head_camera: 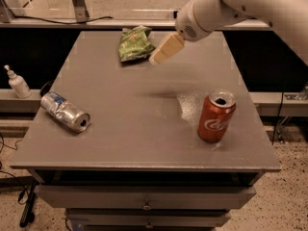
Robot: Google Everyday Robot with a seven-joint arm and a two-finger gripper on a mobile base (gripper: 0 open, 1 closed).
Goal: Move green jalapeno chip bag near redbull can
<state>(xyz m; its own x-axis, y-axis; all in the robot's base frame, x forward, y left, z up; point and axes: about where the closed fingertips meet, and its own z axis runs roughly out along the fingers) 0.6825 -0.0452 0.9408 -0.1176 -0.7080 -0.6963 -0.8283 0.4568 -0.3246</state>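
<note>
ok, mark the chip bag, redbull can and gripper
green jalapeno chip bag (134,43), camera view, middle of its face
redbull can (64,111), camera view, dented side wall
gripper (159,57), camera view, cream tip, beside the bag
</note>
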